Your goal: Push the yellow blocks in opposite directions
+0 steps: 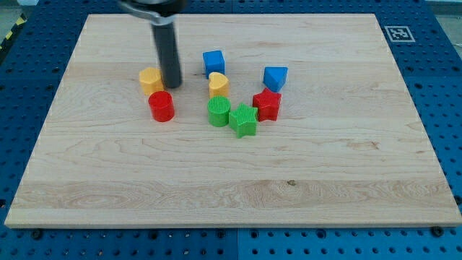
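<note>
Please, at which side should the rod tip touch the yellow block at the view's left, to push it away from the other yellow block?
Probably its right face. My tip already stands right of the yellow hexagonal block, between it and the yellow heart-shaped block. Pushing toward the view's left, aim above the red cylinder.

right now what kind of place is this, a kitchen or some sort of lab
Most likely a robotics lab bench, not a kitchen: a wooden board lies on a blue perforated table, a printed marker tag sits just off the board's corner, and my tip stands beside the yellow block.
</note>
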